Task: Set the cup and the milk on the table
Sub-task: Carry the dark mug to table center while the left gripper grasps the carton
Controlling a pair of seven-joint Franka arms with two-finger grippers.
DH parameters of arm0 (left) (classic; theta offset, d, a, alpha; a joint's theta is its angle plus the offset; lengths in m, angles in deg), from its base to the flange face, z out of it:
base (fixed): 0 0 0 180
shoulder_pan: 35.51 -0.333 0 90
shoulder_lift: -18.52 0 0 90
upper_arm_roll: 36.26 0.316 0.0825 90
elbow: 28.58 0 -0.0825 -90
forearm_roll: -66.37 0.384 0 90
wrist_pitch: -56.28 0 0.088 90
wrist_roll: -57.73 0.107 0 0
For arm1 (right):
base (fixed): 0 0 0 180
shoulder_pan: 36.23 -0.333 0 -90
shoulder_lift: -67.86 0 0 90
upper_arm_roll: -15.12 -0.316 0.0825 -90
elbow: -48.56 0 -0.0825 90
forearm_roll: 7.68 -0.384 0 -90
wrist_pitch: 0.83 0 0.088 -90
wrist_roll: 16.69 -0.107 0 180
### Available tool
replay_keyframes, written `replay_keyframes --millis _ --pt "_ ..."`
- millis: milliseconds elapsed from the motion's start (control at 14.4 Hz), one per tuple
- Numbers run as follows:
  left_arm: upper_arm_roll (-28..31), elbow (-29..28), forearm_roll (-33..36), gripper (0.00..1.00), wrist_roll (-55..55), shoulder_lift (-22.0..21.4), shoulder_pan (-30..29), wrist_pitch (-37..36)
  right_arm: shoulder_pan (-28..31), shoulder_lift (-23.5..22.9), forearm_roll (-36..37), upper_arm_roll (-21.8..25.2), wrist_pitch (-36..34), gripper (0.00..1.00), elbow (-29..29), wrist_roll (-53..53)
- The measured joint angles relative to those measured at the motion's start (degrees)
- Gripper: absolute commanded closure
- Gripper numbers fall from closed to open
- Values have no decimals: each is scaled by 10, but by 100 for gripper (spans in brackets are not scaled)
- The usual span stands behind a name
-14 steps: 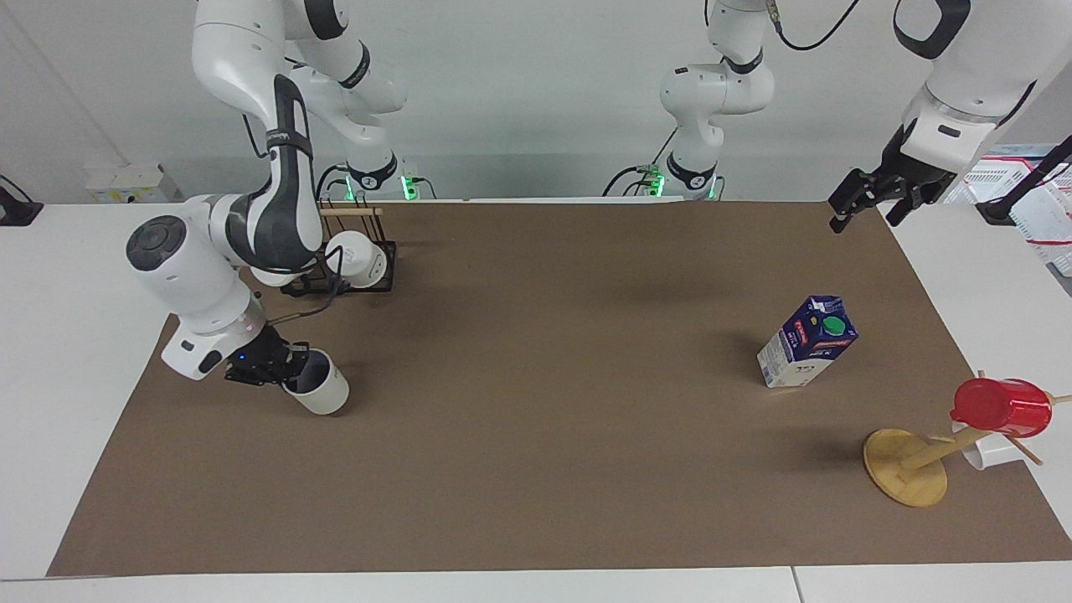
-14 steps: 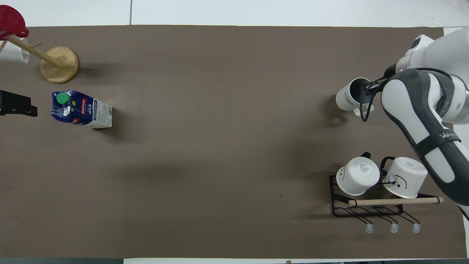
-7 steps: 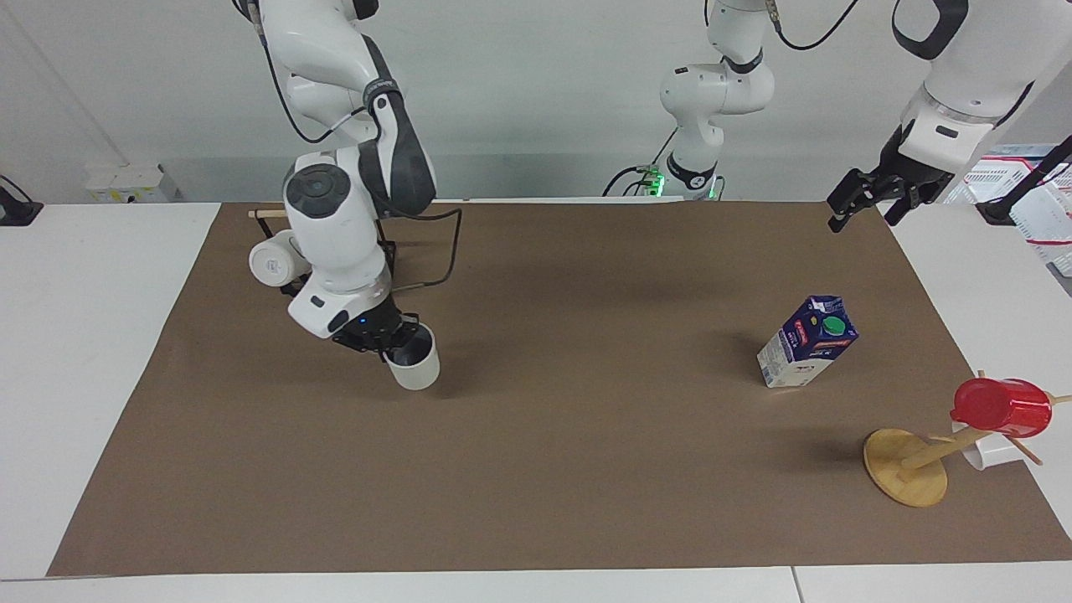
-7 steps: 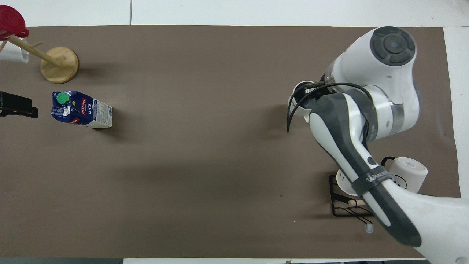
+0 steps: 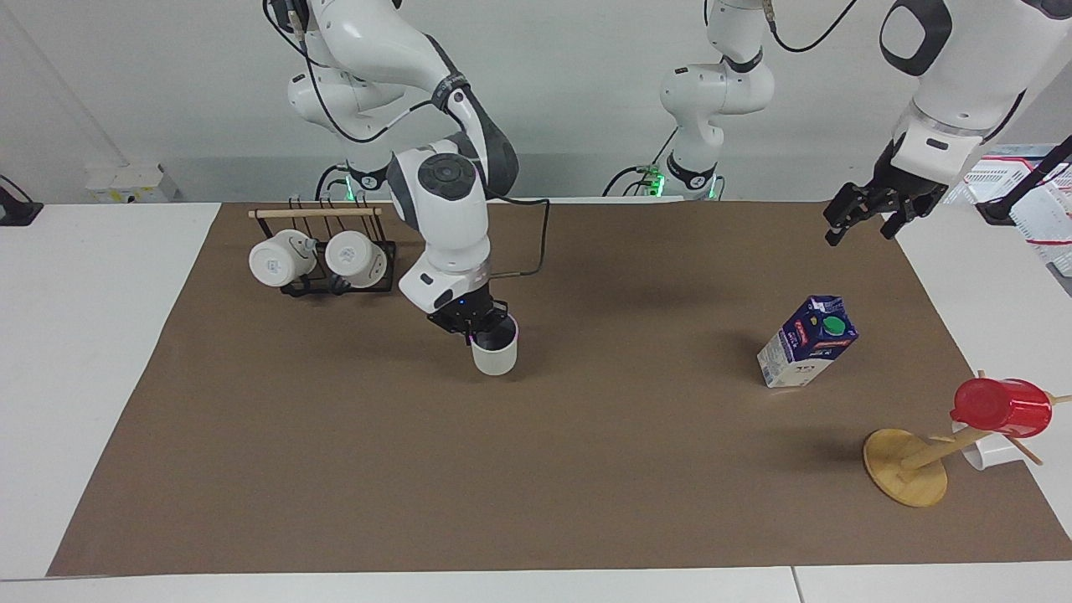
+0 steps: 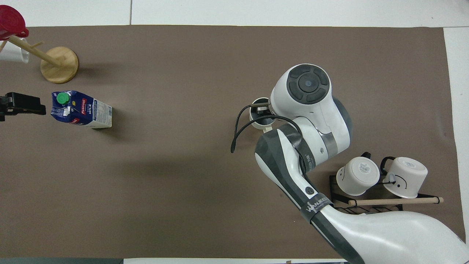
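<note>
The pale grey-white cup [image 5: 494, 353] stands upright, low over the middle of the table [image 5: 536, 469]; whether its bottom touches the brown sheet I cannot tell. My right gripper [image 5: 481, 328] comes down from above, shut on the cup's rim. In the overhead view the right arm covers a small part of the cup [image 6: 257, 114] and most of the right gripper [image 6: 261, 109]. The blue and white milk [image 5: 806, 343] carton stands on the sheet toward the left arm's end, also seen as the milk [image 6: 80, 110] from overhead. My left gripper [image 5: 863, 216] hangs open in the air beside the carton, holding nothing, and shows as the left gripper [image 6: 22, 105] at the overhead view's edge.
A black wire rack [image 5: 335, 280] with two white mugs sits near the robots at the right arm's end. A wooden mug tree [image 5: 906, 466] with a red cup [image 5: 1001, 406] and a white cup [image 5: 992, 454] stands farther out than the milk.
My right arm has swung the cup from its own end of the table toward the middle, and the cup has stayed upright. The left gripper has barely shifted.
</note>
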Motion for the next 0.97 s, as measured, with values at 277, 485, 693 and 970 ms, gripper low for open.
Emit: replay_keyframes --millis 277,485,693,970 --pt "1 -57 0 0 0 0 -5 71 -4 -5 15 2 8 100 -25 0" --pt "1 -86 0 0 0 0 -6 99 -2 -4 15 5 12 100 -28 0" --pt "-1 -107 0 0 0 9 -5 143 -3 -4 15 6 48 100 -38 -11" --pt "-3 -110 0 0 1 39 -4 185 -3 -4 15 5 62 100 -45 -17"
